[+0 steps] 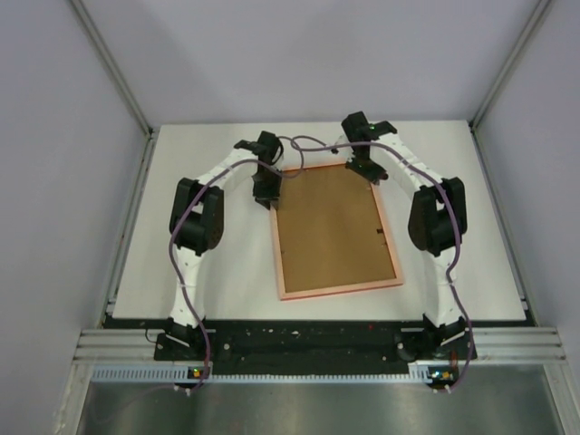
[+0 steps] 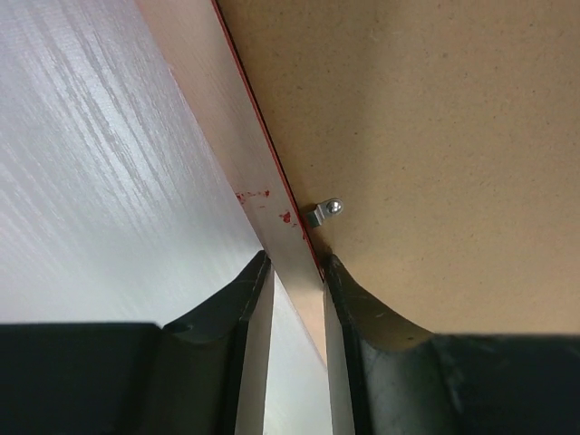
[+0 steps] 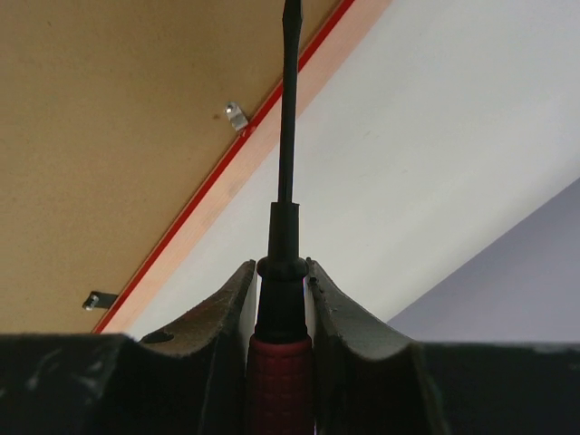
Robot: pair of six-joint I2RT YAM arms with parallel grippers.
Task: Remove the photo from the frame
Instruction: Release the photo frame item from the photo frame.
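The frame (image 1: 341, 288): one item, thin, with a red inner edge and pale rim, lay back up and flat on the white table (image 1: 245, 294). It was turned a little askew, its near short side toward the arm bases. Brown backing board (image 1: 335, 231) sat within the rim, filling it. Small metal clips: one at the rim (image 2: 324, 213) beside the left fingers, two more (image 3: 236, 115) (image 3: 98, 300) along the side seen from the right wrist. Red smears (image 2: 254, 195) marked the pale rim. Left gripper (image 2: 294, 263), at the far left corner: fingers (image 2: 349, 308) stood narrowly apart with the rim between them, one over the table side, one over the board; whether they pinched the rim could not be told. Right gripper (image 3: 281, 267), at the far right corner: clamped on a screwdriver (image 3: 283, 227) with a red handle, its black shaft reaching across the rim there.
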